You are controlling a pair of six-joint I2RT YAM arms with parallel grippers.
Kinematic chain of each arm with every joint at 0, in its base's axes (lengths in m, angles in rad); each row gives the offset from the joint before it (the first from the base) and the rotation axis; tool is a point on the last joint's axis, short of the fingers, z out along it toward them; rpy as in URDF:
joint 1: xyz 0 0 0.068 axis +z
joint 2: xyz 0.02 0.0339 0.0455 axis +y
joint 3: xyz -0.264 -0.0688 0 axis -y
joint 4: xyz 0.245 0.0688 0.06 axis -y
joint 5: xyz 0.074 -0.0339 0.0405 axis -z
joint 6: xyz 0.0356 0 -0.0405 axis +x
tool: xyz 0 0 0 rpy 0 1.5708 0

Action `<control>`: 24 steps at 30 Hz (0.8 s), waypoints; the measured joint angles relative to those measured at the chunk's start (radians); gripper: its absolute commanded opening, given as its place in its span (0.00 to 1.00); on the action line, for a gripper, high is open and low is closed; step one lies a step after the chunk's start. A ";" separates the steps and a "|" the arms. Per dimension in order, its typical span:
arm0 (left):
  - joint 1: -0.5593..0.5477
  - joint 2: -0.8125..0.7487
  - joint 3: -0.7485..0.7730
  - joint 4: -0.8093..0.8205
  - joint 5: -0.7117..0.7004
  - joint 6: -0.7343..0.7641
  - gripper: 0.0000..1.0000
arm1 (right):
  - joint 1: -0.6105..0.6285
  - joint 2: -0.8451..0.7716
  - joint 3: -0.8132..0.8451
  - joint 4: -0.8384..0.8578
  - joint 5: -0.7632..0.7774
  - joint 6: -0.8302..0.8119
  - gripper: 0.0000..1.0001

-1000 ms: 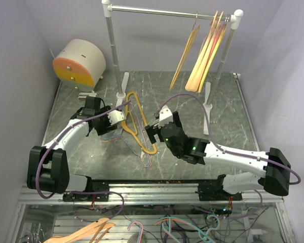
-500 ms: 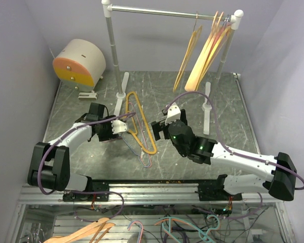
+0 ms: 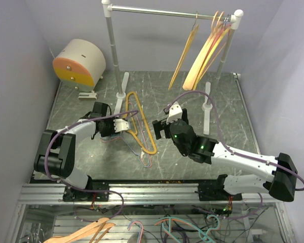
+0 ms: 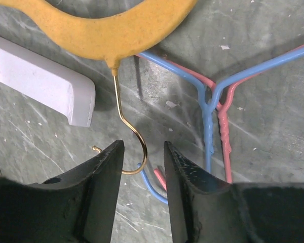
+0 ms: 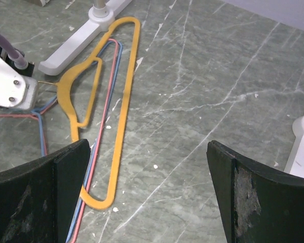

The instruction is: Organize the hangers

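Gold hook [image 4: 122, 109] of yellow hanger [image 4: 116, 30] inside parted left claw [image 4: 144, 152]; right claw [image 5: 148, 146] wide apart.

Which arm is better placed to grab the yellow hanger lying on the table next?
Left. The left arm has its jaws open with the gold hook of the yellow hanger between them. The right arm has open jaws too, but off to the hanger's side.

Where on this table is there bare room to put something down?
Bare marble lies between the rail's left foot and right foot, and right of the right foot to the table edge. Left of centre is crowded: the yellow hanger, the wire hangers and the left gripper share that spot.
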 measured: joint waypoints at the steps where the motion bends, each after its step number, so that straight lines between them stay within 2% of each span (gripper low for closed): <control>1: 0.000 0.003 0.000 0.002 -0.001 0.001 0.18 | -0.003 -0.003 -0.002 0.001 -0.001 0.000 1.00; 2: -0.002 0.008 0.000 0.003 -0.003 0.000 0.09 | -0.005 -0.008 -0.007 0.001 -0.002 0.001 1.00; 3: -0.005 0.010 0.002 0.002 -0.010 -0.004 0.07 | -0.008 -0.011 -0.013 0.001 -0.003 0.002 1.00; 10: -0.039 0.044 0.132 -0.061 -0.033 -0.018 0.07 | -0.029 -0.025 -0.109 0.034 -0.043 0.056 0.99; 16: -0.054 -0.044 0.154 -0.095 -0.031 -0.018 0.07 | -0.033 -0.030 -0.248 0.105 -0.103 0.108 1.00; 20: -0.071 -0.085 0.217 -0.169 -0.019 -0.019 0.07 | -0.035 0.033 -0.295 0.198 -0.179 0.113 1.00; 24: -0.073 -0.098 0.263 -0.192 -0.013 -0.019 0.07 | -0.035 0.167 -0.297 0.340 -0.238 0.081 1.00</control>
